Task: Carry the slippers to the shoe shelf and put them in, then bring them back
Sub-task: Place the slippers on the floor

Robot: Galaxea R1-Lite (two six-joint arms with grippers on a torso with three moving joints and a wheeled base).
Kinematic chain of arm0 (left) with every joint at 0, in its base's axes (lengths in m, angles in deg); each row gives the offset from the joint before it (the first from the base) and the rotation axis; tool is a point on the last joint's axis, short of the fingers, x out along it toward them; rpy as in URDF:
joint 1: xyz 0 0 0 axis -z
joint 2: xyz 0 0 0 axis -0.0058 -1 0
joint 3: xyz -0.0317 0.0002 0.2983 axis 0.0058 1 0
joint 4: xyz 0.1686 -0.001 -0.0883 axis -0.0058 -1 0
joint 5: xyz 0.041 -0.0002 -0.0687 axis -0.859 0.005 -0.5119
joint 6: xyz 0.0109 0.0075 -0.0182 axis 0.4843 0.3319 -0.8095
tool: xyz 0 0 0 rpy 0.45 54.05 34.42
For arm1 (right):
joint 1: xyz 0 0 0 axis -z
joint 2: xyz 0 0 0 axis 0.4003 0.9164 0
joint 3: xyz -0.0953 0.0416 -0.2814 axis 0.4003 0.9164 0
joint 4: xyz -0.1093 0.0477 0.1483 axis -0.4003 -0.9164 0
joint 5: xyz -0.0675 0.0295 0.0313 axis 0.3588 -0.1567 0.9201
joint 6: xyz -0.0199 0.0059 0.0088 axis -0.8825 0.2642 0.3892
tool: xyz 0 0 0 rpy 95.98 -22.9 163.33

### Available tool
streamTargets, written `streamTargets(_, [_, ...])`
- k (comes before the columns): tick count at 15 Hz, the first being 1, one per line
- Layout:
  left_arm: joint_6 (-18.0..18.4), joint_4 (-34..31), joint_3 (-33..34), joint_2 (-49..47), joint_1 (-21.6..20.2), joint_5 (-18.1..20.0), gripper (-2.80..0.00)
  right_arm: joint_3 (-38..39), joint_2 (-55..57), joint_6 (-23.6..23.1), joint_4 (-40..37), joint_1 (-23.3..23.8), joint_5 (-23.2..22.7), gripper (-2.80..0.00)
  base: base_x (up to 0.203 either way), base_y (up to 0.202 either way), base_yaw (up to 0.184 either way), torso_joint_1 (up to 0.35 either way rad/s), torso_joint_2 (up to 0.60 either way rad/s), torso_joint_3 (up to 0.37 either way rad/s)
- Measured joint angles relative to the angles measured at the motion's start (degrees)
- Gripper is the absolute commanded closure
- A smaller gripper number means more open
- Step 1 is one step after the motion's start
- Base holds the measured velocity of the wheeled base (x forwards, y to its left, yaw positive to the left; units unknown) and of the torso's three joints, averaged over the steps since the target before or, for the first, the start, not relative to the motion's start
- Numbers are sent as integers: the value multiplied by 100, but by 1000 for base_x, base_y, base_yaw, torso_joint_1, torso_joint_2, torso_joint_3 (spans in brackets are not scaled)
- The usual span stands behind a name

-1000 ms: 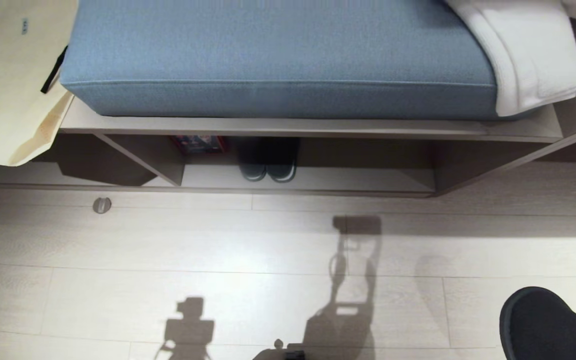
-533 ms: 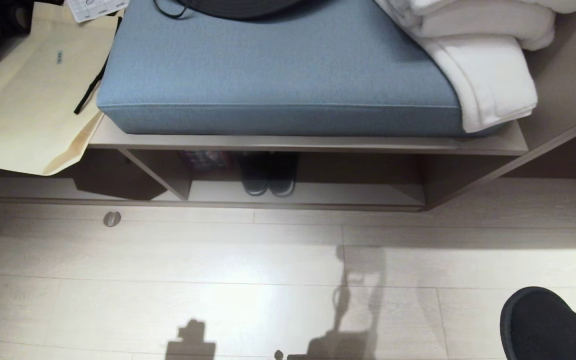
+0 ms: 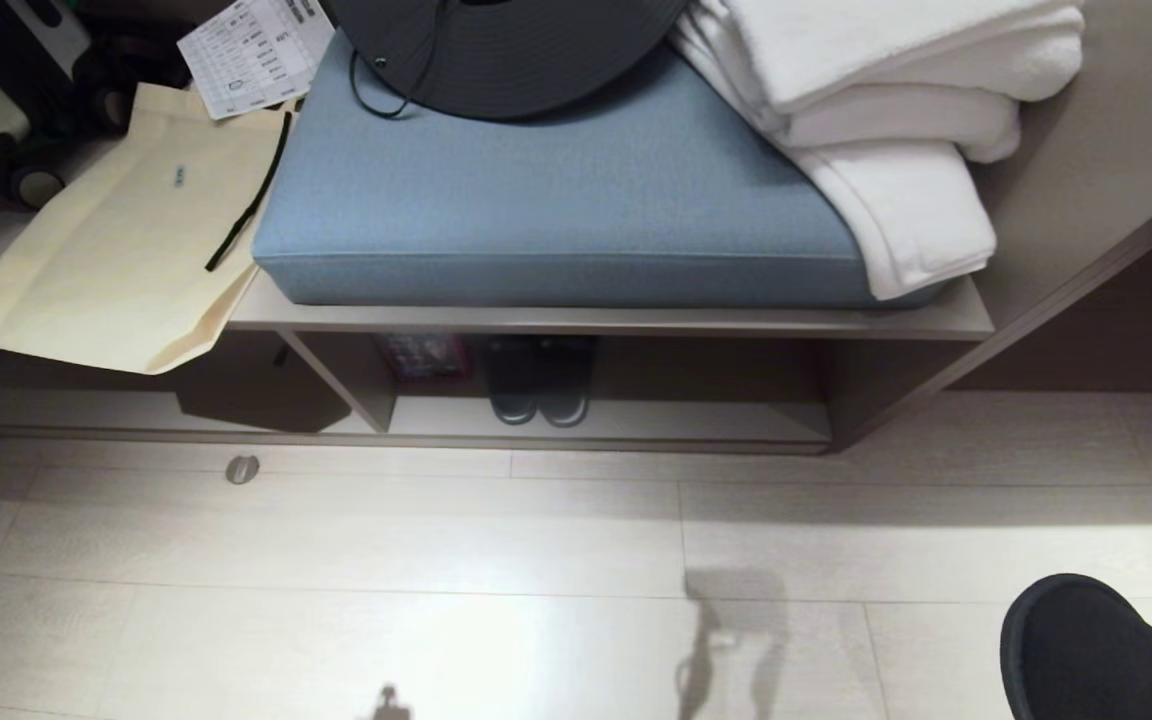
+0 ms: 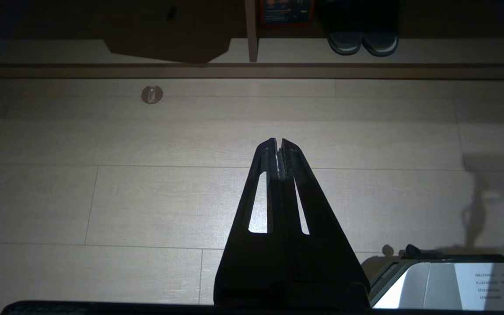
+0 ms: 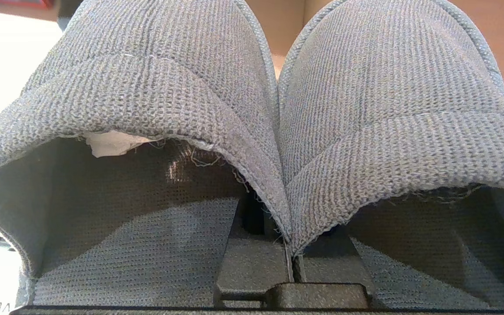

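The slippers [image 5: 278,131] hang side by side in the right gripper [image 5: 291,258], its jaws clamped on their touching inner edges, near right and well short of the shoe shelf [image 3: 616,425]. Nothing is shelved yet; placing and returning remain. The left gripper [image 4: 279,144], jaws together, hovers empty over the floor [image 3: 436,560].

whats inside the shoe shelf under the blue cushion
In the shoe shelf, right of the upright divider: a dark pair with pale sole rims, toes out, and a reddish box behind. The depth and the left bay are shadowed, unreadable.
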Motion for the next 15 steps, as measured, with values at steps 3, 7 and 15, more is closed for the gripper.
streamTargets(3, [0, 2, 0, 0, 0, 2, 0, 0, 2, 0, -1, 0, 0, 0, 0, 0, 0, 3, 3, 198])
streamTargets(7, [0, 2, 0, 0, 0, 2, 0, 0, 2, 3, -2, 0, 5, 0, 0, 0, 0, 1, -1, 201])
streamTargets(15, [0, 10, 0, 0, 0, 2, 0, 0, 2, 20, -9, 0, 13, 0, 0, 0, 0, 1, -1, 203])
